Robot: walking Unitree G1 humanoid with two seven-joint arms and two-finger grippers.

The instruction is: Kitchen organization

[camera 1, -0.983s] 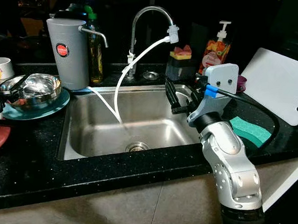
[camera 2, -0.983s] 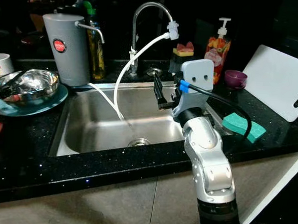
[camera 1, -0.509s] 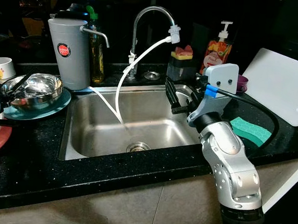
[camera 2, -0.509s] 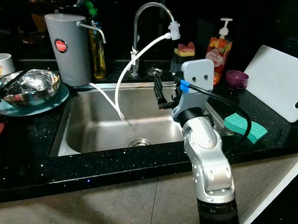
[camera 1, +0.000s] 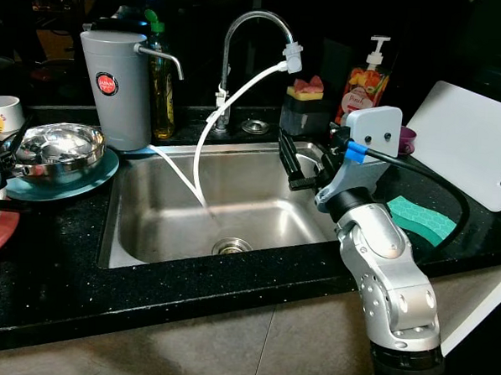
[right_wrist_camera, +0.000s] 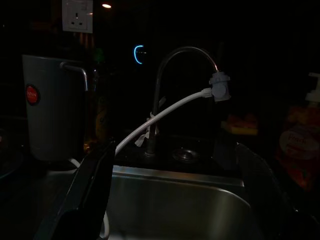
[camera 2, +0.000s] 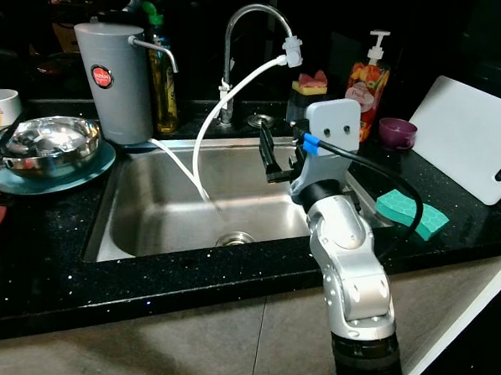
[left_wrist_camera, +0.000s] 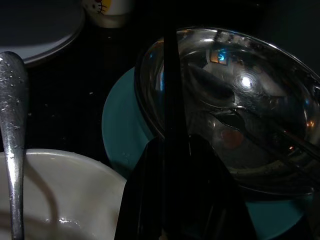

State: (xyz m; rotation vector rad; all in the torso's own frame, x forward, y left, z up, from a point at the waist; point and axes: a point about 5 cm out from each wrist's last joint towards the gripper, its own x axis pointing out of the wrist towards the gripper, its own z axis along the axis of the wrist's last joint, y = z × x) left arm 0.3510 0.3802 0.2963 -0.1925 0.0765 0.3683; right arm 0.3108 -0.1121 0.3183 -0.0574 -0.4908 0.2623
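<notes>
Hovering over the sink's (camera 1: 130,232) right side — right pincer (camera 1: 306,161) fingers spread apart, faucet (camera 1: 242,36) beyond. Left pincer (left_wrist_camera: 172,145) closed together over steel bowl (left_wrist_camera: 235,105) — teal plate (left_wrist_camera: 120,130) beneath.

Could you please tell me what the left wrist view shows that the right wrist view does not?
The left wrist view alone gives the steel bowl on its teal plate, a white bowl and a spoon handle. The right wrist view alone gives the tap, its white hose, the sink and the grey jug. Both share the dark worktop.
</notes>
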